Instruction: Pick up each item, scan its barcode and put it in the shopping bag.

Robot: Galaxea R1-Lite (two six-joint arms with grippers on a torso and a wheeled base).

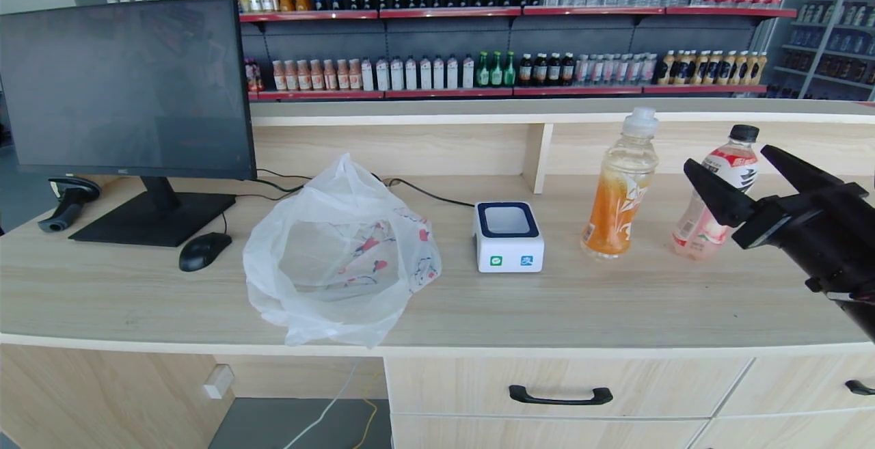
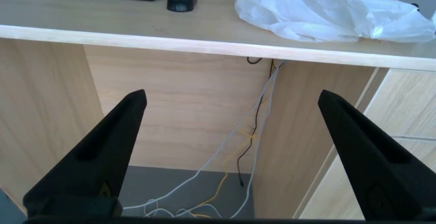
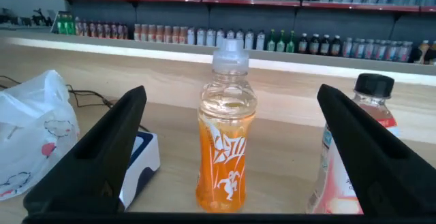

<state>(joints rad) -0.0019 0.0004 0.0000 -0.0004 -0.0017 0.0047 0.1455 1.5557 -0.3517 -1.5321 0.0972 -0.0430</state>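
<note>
While the black right gripper (image 1: 730,160) hung wide open, the clear plastic orange-drink bottle (image 1: 618,193) stood ahead of its gap, not touching.

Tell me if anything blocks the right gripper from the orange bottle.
Nothing visible stands between them: the right gripper, open, faces the orange bottle straight on over bare counter. The pink bottle stands beside the orange one, near one finger, and might get brushed.
</note>
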